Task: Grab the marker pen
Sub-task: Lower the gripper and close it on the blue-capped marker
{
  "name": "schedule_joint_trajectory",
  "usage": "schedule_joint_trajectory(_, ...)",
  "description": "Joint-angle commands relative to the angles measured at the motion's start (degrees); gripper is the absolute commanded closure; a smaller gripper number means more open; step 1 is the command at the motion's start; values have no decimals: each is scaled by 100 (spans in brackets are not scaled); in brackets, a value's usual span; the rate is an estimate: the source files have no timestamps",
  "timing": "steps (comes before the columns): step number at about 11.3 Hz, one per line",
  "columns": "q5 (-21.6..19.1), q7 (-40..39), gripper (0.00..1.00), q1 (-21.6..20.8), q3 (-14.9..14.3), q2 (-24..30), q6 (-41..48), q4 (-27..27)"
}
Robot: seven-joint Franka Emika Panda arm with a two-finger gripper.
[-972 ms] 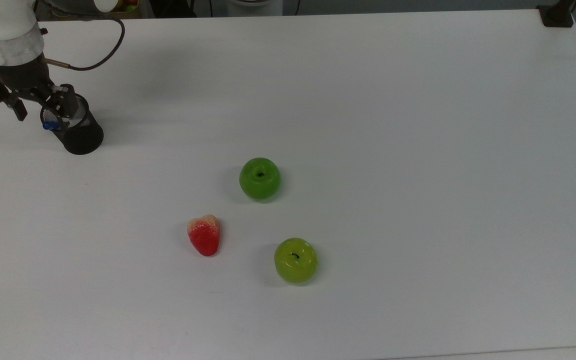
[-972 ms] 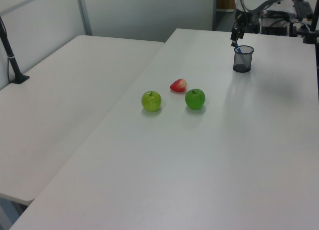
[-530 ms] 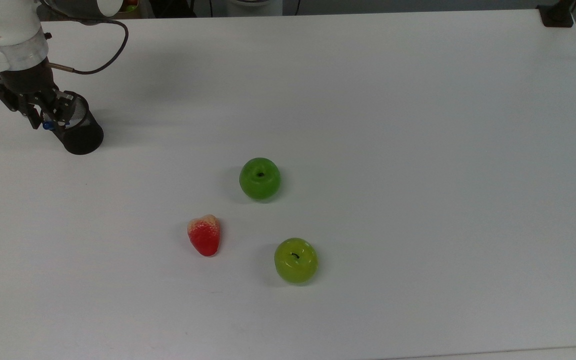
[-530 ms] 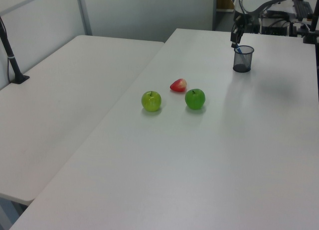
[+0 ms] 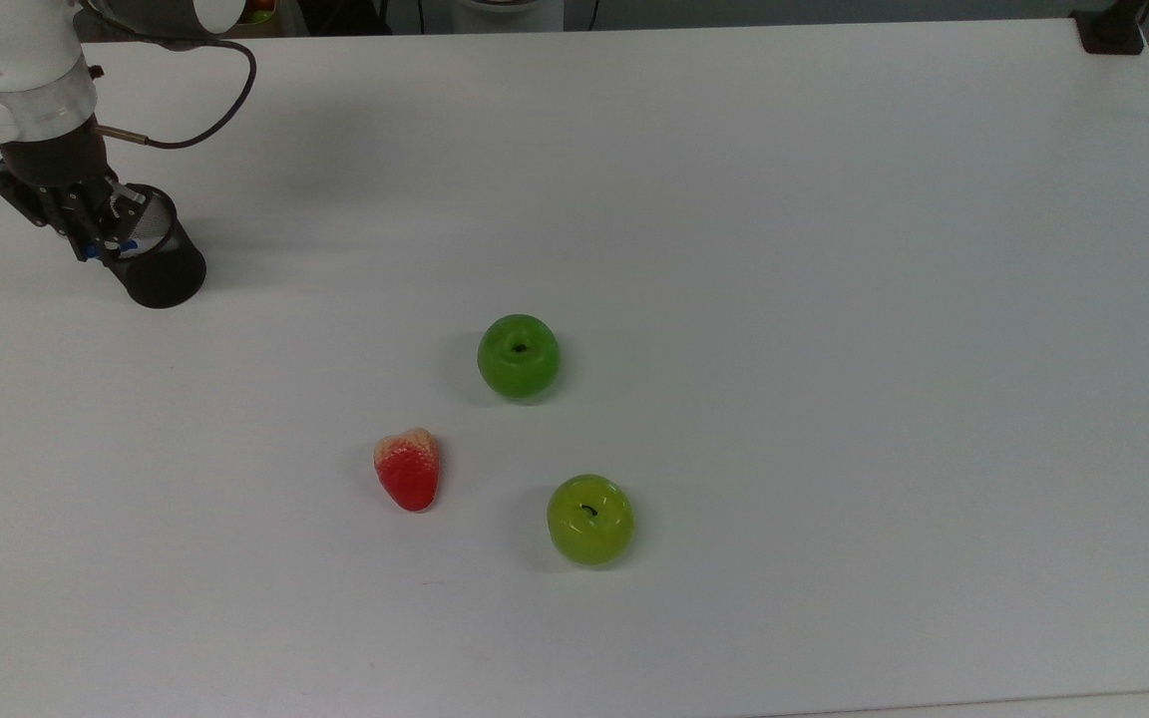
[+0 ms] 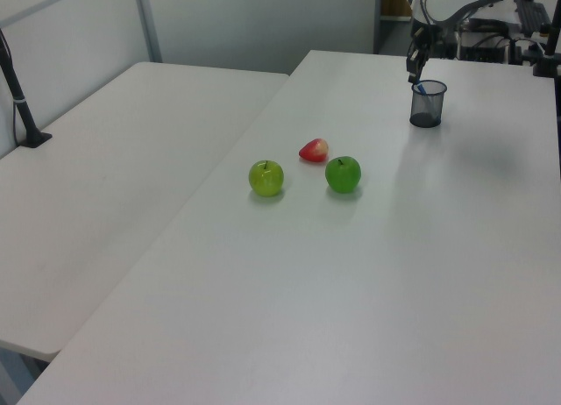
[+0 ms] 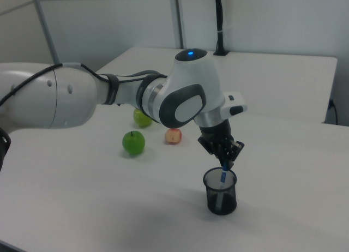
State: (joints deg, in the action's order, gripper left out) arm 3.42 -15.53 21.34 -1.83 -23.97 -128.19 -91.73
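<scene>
In the top view, the gripper (image 5: 99,235) hangs over the left rim of the black mesh cup (image 5: 161,264), the landmark here. The fingers (image 7: 228,157) are closing on the upper end of the marker pen (image 7: 223,174) — it stands tilted inside the cup, its blue end at the fingers. Well to the right of the cup on the white desk (image 5: 834,299) lie a red strawberry (image 5: 408,469), a dark green apple (image 5: 519,356) and a lighter green apple (image 5: 589,519) — all apart from each other.
</scene>
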Motion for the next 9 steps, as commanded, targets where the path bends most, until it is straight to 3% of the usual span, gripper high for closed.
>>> schedule_joint_trajectory(1,19,-11,82,-42,-19,42,-119,-29)
schedule_joint_trajectory(9,-60,-11,100,2,-2,349,-57,32)
